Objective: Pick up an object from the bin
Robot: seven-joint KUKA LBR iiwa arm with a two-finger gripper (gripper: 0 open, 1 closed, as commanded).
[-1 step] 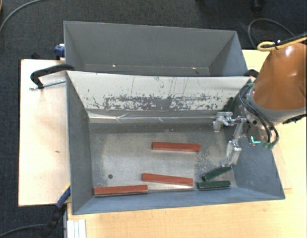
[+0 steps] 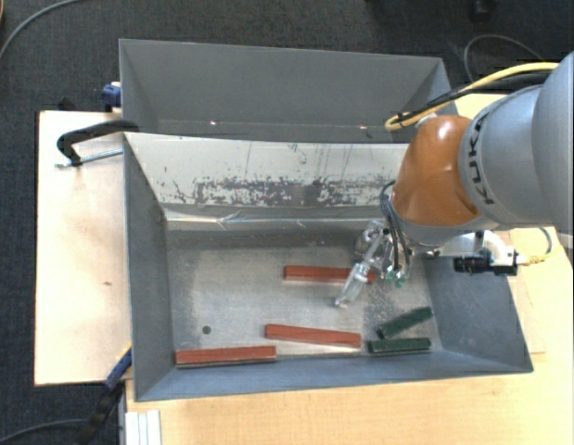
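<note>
My gripper (image 2: 359, 281) hangs low in the right half of the bin, under the orange wrist cover. It is right at the right end of a short red-brown stick (image 2: 314, 273) that lies flat on the bin floor. Whether it touches the stick I cannot tell. A longer red-brown stick (image 2: 312, 336) lies below it, nearer the front wall. Two dark green sticks sit to the gripper's lower right: one tilted (image 2: 404, 322), the other flat (image 2: 398, 346) against the front wall.
A third red-brown stick (image 2: 225, 354) lies along the front wall at the left. The arm comes in over the bin's right rim, its orange cover above the right side of the floor.
</note>
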